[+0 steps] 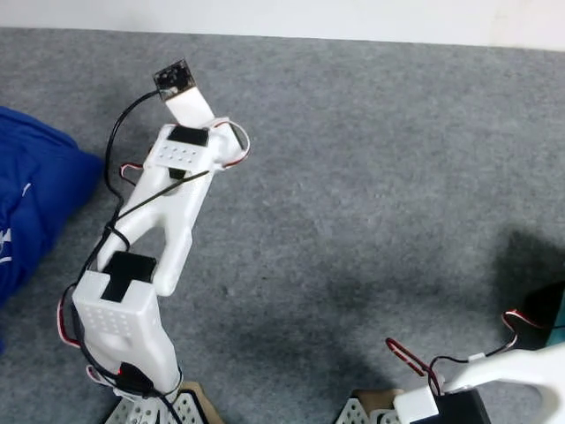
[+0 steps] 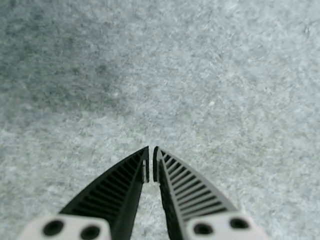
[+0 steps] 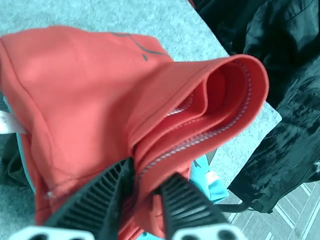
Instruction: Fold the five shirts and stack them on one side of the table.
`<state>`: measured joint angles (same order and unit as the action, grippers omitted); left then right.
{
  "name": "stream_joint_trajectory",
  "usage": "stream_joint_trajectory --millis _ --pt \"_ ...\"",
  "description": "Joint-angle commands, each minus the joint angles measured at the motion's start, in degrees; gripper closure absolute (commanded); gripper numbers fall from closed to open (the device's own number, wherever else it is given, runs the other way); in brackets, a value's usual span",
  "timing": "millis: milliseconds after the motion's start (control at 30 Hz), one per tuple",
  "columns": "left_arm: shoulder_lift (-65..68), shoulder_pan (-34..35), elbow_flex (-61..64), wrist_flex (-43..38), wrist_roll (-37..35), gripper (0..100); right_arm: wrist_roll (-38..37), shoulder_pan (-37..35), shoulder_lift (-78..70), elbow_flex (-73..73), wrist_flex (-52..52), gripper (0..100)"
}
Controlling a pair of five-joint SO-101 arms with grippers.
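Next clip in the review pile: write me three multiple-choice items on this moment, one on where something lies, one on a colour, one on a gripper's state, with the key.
1. Where does the blue shirt lie?
A. At the table's left edge.
B. In the table's middle.
C. Draped over an arm.

2. What colour is the shirt in the right gripper?
A. White.
B. Yellow.
C. Red.

3. How is the left gripper?
A. Wide open.
B. Shut on nothing.
C. Shut on the blue shirt.

Key:
1 A: the high view shows it at the left edge.
2 C: it clamps a fold of the red shirt.
3 B: its tips meet over bare grey table.
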<state>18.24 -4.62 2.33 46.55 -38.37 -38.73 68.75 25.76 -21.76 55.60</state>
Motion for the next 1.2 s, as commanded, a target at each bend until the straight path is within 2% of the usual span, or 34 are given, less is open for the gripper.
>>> stream_joint_trajectory --millis 0,100,200,333,400,500,633,1167 --pt "-2.59 -3.03 0.31 -0.79 -0.09 95 3.16 0.4 2.77 1.1 -0.04 80.3" --pt "-2.59 -3.21 0.57 -0.79 -0.09 95 3.52 0.22 5.41 3.56 0.13 74.1" --pt "-2.59 -3.12 0.48 -0.79 -0.09 95 4.13 -0.22 10.07 4.0 0.22 74.2" --pt "-2.59 -3.12 0.48 -0.79 -0.09 95 8.79 -1.36 16.31 4.0 -0.22 74.5" --pt "-2.59 -3.12 0.48 -0.79 -0.09 95 10.29 -2.59 17.8 3.91 -1.19 79.6" --pt "-2.59 -2.86 0.4 -0.79 -0.09 95 11.43 -3.82 17.63 3.3 -4.35 98.0" --pt "-2.59 -2.86 0.31 -0.79 -0.09 95 11.52 -3.3 13.23 -0.84 -7.78 98.4" --pt "-2.68 -3.12 0.31 -0.79 -0.09 95 9.58 9.98 -12.18 -5.58 -14.55 99.1"
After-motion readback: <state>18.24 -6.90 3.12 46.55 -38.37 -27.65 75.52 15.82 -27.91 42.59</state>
